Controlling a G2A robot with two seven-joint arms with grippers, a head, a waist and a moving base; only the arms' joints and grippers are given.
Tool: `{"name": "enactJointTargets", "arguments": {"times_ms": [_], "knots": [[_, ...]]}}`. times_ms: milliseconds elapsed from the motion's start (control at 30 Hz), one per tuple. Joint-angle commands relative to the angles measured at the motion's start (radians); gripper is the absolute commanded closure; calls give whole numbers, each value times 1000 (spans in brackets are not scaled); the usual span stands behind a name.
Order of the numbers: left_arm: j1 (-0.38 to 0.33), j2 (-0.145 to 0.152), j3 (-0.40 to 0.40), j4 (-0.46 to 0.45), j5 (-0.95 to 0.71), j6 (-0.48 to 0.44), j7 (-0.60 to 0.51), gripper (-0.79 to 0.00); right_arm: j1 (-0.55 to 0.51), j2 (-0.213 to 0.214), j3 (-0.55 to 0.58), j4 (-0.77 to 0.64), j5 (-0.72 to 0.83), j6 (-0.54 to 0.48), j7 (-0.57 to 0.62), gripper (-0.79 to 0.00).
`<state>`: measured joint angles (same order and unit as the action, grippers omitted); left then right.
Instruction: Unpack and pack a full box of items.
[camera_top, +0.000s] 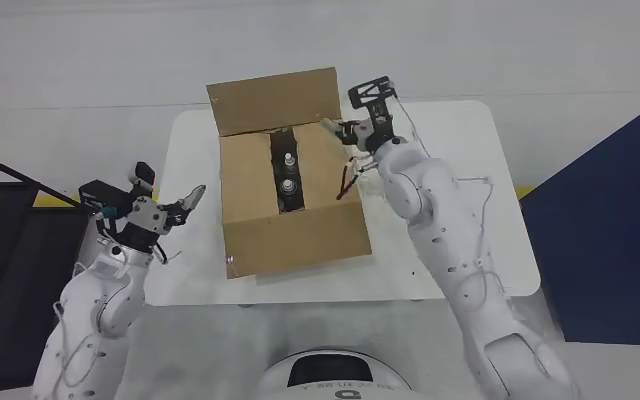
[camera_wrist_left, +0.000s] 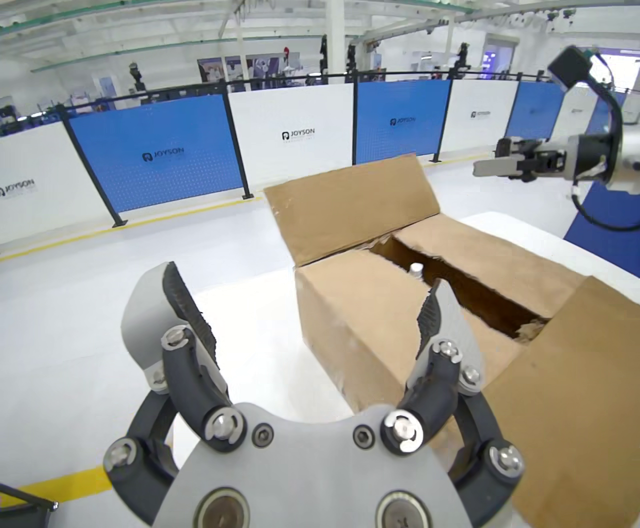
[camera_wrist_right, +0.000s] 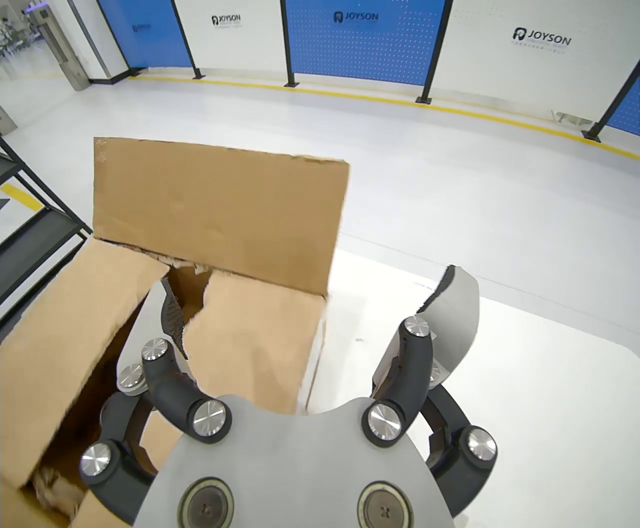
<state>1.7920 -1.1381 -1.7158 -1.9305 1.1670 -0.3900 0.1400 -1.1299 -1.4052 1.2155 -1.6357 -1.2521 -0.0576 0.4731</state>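
Box flap (camera_wrist_right: 250, 340) beyond spread right fingers (camera_wrist_right: 455, 310)

I'm working in a fenced bay of an industrial hall.
Blue and white partition panels (camera_wrist_left: 150, 150) are ringing the pale floor (camera_wrist_left: 75, 310), a yellow line (camera_wrist_right: 350, 93) is running below them (roof girders (camera_wrist_left: 135, 50) overhead).

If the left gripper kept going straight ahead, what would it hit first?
Probably the side wall of the cardboard box facing it; the left gripper, fingers open, points at it, though depth is unclear.
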Motion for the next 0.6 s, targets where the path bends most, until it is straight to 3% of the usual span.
{"name": "enactJointTargets", "arguments": {"times_ms": [0, 100, 167, 367, 567], "knots": [[-25, -1, 52, -45, 19, 0, -86, -785, -94, 15, 79, -63, -6, -27, 9, -785], [-83, -1, 137, -66, 80, 5, -246, -785, -156, 28, 141, -81, -2, -62, 24, -785], [-133, -4, 197, -55, 169, 57, -319, -785, -173, 33, 163, -63, -15, -64, 34, -785], [-227, -25, 382, 8, 418, 259, -351, -785, -182, 42, 177, 13, -23, -118, 31, -785], [-315, -44, 503, 81, 548, 344, -440, -785, -136, 45, 143, 99, -44, -169, 50, -785]]}}
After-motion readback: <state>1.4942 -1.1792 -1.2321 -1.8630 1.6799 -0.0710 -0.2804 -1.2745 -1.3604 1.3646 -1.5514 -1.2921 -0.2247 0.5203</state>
